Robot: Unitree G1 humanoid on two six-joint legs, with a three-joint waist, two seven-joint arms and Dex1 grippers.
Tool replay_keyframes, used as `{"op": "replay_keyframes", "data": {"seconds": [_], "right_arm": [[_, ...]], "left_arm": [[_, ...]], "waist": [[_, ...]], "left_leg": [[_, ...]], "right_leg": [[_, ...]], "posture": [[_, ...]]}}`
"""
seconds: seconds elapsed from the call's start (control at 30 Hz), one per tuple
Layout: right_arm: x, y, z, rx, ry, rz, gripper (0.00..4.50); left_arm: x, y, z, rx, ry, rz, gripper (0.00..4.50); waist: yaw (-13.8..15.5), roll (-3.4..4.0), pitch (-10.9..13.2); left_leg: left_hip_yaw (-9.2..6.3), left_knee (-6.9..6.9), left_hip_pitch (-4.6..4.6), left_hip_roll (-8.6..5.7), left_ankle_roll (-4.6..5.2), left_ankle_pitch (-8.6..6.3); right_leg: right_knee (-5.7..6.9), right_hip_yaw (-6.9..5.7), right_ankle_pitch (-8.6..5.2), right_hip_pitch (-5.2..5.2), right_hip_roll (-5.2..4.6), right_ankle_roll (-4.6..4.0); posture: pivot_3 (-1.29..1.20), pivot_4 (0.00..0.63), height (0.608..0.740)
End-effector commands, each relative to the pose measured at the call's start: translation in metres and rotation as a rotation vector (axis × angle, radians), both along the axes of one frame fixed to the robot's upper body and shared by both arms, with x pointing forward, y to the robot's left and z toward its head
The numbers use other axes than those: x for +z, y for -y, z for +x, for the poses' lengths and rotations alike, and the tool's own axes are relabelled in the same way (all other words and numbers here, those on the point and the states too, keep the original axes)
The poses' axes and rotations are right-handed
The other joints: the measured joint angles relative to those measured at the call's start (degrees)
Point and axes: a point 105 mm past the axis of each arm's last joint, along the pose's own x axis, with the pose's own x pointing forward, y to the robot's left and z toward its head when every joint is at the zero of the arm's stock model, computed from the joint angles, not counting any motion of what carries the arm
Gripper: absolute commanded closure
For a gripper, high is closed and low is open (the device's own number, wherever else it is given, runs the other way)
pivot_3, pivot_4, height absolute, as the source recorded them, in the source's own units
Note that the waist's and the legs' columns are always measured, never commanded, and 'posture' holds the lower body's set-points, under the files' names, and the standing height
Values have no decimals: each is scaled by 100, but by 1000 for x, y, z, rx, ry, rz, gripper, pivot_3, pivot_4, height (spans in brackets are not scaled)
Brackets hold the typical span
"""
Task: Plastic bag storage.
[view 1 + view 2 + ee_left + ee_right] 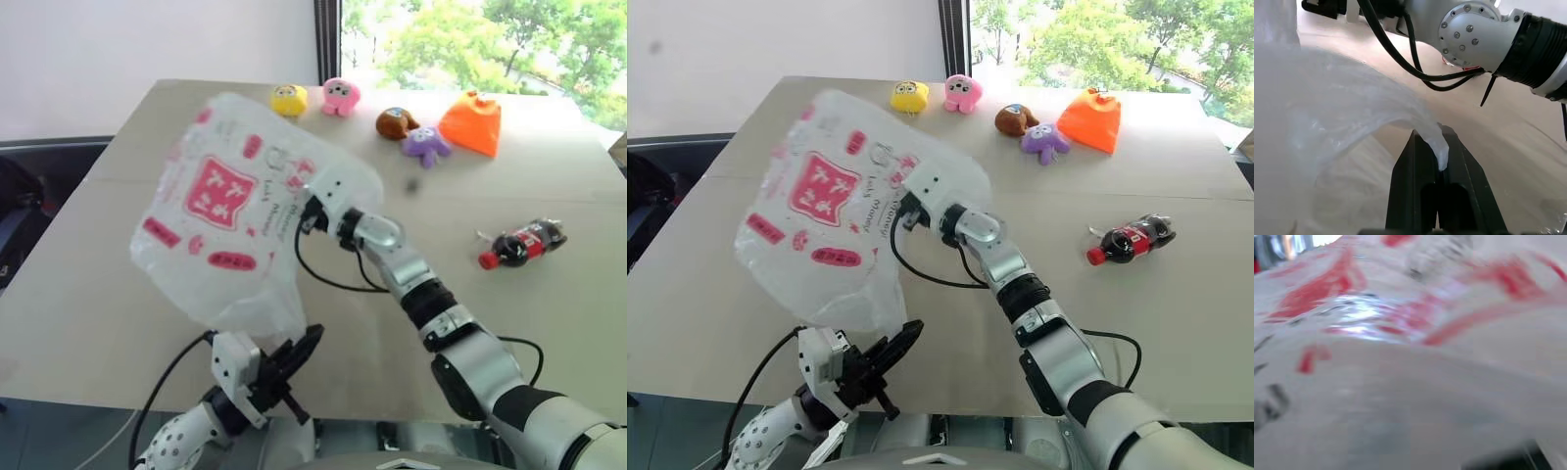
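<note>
Beige table (pixel 118 294) (window behind); both end effectors, left (pixel 1442 147) and right (pixel 312 211), pinch plastic bag (pixel 220 211).

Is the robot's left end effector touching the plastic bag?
Touching. The left wrist view shows the left end effector shut, pinching a twisted bit of the plastic bag.
</note>
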Motion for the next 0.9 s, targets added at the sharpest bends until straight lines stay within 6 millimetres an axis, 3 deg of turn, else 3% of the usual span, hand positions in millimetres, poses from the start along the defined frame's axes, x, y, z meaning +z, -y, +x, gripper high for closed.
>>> {"op": "replay_keyframes", "data": {"seconds": [0.03, 0.23, 0.33, 0.53, 0.67, 0.8, 0.9], "right_arm": [[26, 38, 13, -170, 112, 106, 3757], [33, 93, 11, -334, 157, 146, 3757], [37, 124, -1, -438, 184, 163, 3757], [34, 164, -33, -583, 179, 171, 3757], [17, 153, -52, -476, 62, 107, 3757], [-8, 116, -72, -184, -159, 0, 3757], [-24, 106, -66, -136, -251, -45, 3757]], "left_arm": [[17, -5, 5, -1, 81, -11, 4500], [29, -14, 26, -33, 155, 13, 4500], [30, -14, 34, -89, 175, 30, 4500], [32, -4, 52, -224, 211, 46, 4500], [29, -4, 60, -267, 210, 51, 4500], [27, -5, 61, -274, 205, 48, 4500], [25, -2, 60, -273, 204, 41, 4500]], "waist": [[2, 0, 0], [-20, 3, 0], [-24, 7, 1], [16, 12, -1], [-34, 12, -1], [-124, 12, 0], [-124, 12, 0]], "left_leg": [[-1, 1, -1, 0, 0, 0], [-1, 0, 0, -1, -1, 0], [6, -1, -5, 0, -2, 1], [17, 3, 0, -3, -6, 4], [27, 7, 5, -4, -12, 7], [30, 7, 10, -2, -12, 7], [24, 7, 16, 2, -12, 7]], "right_leg": [[0, -1, 0, 0, -1, 0], [5, 1, 0, -2, 2, 1], [17, 9, 0, -19, 3, 1], [35, 19, 0, -25, 5, 3], [45, 37, 0, -25, 9, 3], [56, 48, 0, -31, 16, 3], [63, 54, -1, -31, 25, 1]], "posture": [[0, 150, 740], [0, 150, 740], [0, 150, 740], [0, 150, 740], [0, 150, 740], [0, 150, 740], [0, 150, 740]]}}
